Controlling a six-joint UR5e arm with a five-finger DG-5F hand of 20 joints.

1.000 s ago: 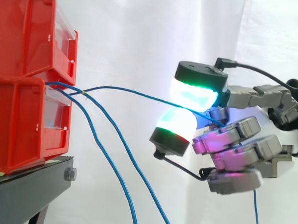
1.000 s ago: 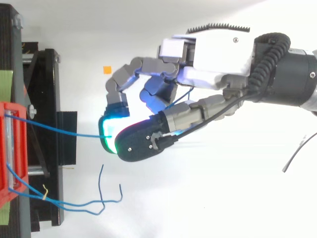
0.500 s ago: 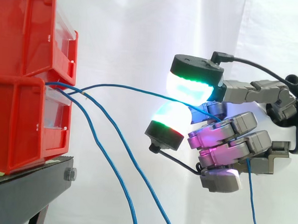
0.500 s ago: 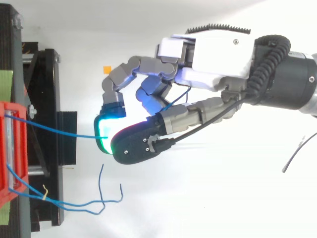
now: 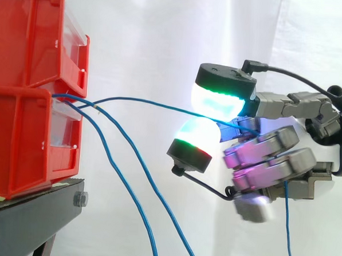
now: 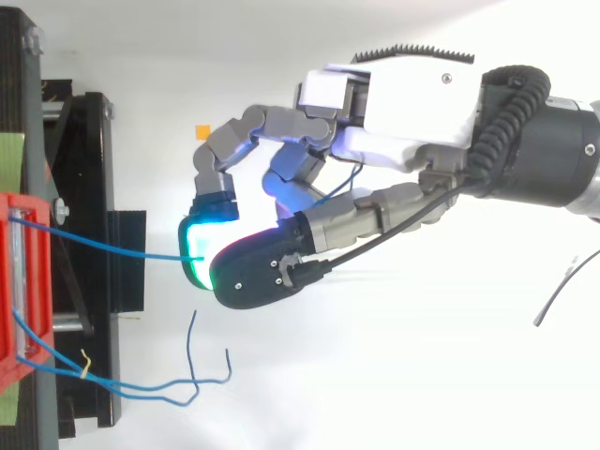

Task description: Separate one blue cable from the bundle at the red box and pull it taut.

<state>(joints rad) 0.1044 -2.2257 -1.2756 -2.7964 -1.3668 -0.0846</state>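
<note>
At the front of the box [image 5: 31, 115], where the blue bundle comes out between the two stacked tiers, one cable [image 5: 143, 102] leaves the rest and runs nearly level across to your hand [image 5: 272, 162]. You have it pinched between two green-lit pads [image 5: 218, 100], one above and one below. The remaining fingers are curled underneath and close on nothing I can see. The cable's free tail passes by them and hangs straight down.

The other strands [image 5: 128, 171] drop steeply from the box toward the floor, well apart from your line. From above they lie off to one side by the stand [image 5: 34, 212], with their loose ends clear of the hand. I'd judge the separating done.

A fingertip pinch makes sense here: it keeps the thin cable out where you can watch it and lets the line run straight from the box.

The span shows a slight upward bow, so it is not quite taut. A short draw away from the box should flatten it. Go gently, since so thin a cable could slide between the pads.
</note>
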